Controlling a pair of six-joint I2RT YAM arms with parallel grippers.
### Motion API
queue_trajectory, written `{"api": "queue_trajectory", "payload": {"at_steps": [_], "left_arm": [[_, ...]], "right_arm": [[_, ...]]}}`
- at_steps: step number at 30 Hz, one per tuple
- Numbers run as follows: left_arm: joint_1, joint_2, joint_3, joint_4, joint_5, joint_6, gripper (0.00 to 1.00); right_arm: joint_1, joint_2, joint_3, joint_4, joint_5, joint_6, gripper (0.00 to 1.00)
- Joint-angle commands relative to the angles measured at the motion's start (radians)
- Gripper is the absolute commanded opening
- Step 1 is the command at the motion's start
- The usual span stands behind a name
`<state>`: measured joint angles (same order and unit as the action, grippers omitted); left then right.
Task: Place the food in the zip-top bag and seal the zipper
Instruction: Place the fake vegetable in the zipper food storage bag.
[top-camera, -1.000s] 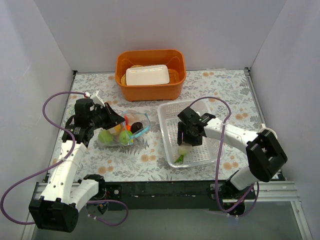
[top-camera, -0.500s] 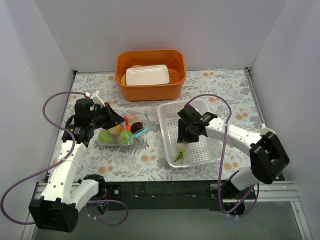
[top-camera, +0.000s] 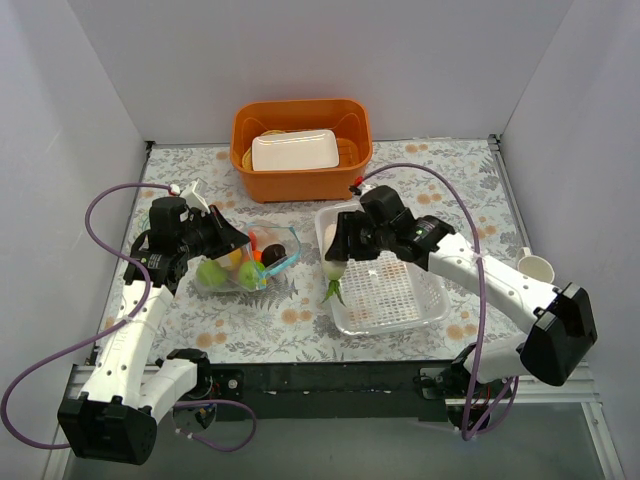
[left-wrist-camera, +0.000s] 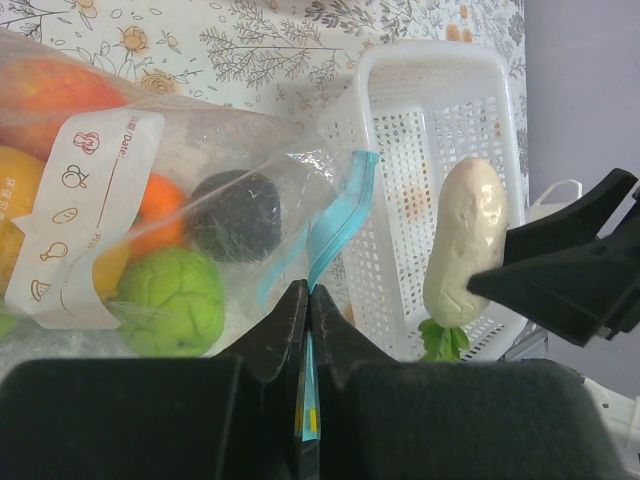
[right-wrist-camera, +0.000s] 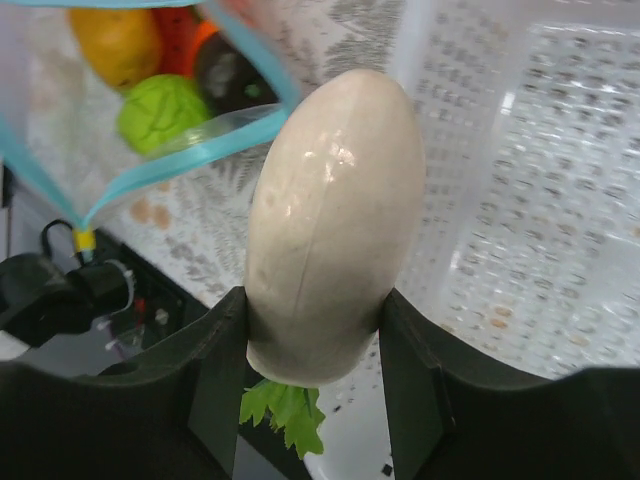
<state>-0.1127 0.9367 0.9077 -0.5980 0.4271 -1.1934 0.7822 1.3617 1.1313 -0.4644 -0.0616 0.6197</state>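
The clear zip-top bag (top-camera: 245, 262) lies on the table left of centre, its mouth open toward the right. It holds a green cabbage (left-wrist-camera: 172, 300), an orange, a yellow fruit and a dark purple fruit (left-wrist-camera: 232, 215). My left gripper (top-camera: 228, 238) is shut on the blue-teal zipper strip (left-wrist-camera: 335, 215) and holds the mouth up. My right gripper (top-camera: 338, 262) is shut on the white radish (right-wrist-camera: 330, 215), green leaves hanging down, held over the left rim of the white mesh basket (top-camera: 400, 290), just right of the bag's mouth.
An orange tub (top-camera: 300, 150) with a white tray inside stands at the back centre. A white cup (top-camera: 533, 267) sits at the right edge. White walls enclose the table on three sides.
My right gripper has lifted the radish from the basket's front left and carried it left and back toward the bag's mouth. The left arm and bag have not moved.
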Motion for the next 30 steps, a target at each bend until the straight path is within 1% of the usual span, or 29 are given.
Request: {"api": "queue_trajectory", "payload": {"at_steps": [1,5,7,11,16,20,21,24,28,30], "left_arm": [[0.004,-0.018,-0.012,0.012,0.010,0.006,0.00],[0.004,-0.019,-0.013,0.010,0.004,0.008,0.00],[0.004,-0.019,-0.013,0.009,0.006,0.006,0.00],[0.004,-0.018,-0.013,0.010,0.004,0.009,0.00],[0.004,-0.016,-0.006,0.006,0.012,0.017,0.00],[0.004,-0.019,0.002,-0.005,0.019,0.026,0.00],[0.004,-0.022,0.002,-0.012,0.019,0.031,0.00],[0.004,-0.033,0.000,-0.031,0.022,0.044,0.00],[0.004,-0.041,-0.001,-0.045,0.039,0.055,0.00],[0.004,-0.045,-0.001,-0.046,0.055,0.060,0.00]], "right_arm": [[0.055,0.060,0.120,0.113,-0.248,-0.081,0.32],[0.135,0.140,0.200,0.125,-0.305,-0.100,0.33],[0.152,0.190,0.251,0.101,-0.329,-0.106,0.33],[0.180,0.255,0.297,0.058,-0.340,-0.114,0.33],[0.180,0.321,0.324,0.055,-0.311,-0.120,0.33],[0.174,0.385,0.416,0.017,-0.244,-0.140,0.34],[0.169,0.398,0.461,0.003,-0.241,-0.147,0.34],[0.149,0.453,0.528,-0.002,-0.236,-0.155,0.35],[0.117,0.559,0.626,-0.049,-0.260,-0.164,0.35],[0.111,0.583,0.654,-0.049,-0.261,-0.163,0.35]]}}
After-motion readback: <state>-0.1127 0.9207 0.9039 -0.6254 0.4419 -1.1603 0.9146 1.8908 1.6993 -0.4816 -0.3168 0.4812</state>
